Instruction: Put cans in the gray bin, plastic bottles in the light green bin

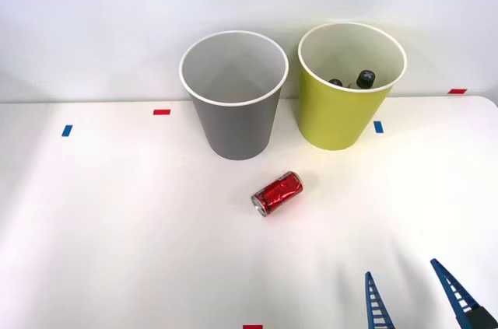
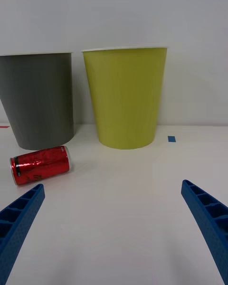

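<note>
Gray bin [image 1: 233,99] upright at the table's [image 1: 117,228] back, white inside showing. It serves as landmark. Blue tape mark [image 1: 66,131] well to its left, red tape mark [image 1: 161,112] nearer on the same side. Red can [image 1: 277,193] lies on its side just in front of the gray bin and a little right, clear of it, silver end toward the near-left. Light green bin [image 1: 350,88] upright just right of the gray bin, not touching; two black bottle caps [image 1: 365,78] visible inside it. Right gripper [image 1: 416,298] well in front and right of the gray bin, blue ribbed fingers [image 2: 19,218] spread apart, holding nothing, off the can.
</note>
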`<action>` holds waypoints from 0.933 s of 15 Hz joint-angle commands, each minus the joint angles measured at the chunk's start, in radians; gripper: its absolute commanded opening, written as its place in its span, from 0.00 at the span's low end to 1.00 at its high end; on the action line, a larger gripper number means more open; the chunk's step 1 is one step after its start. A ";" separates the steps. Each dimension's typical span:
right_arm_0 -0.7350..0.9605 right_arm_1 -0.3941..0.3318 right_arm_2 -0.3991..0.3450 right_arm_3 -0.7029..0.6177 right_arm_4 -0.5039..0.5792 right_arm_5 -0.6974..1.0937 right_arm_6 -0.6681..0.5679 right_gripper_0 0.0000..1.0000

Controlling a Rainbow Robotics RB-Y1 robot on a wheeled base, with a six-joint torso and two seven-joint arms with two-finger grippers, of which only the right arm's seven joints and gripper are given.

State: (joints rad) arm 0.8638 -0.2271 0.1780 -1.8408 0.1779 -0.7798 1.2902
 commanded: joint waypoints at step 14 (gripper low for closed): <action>0.000 0.000 0.000 0.000 0.000 0.001 0.000 1.00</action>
State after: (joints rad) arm 0.8637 -0.2271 0.1780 -1.8408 0.1779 -0.7795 1.2902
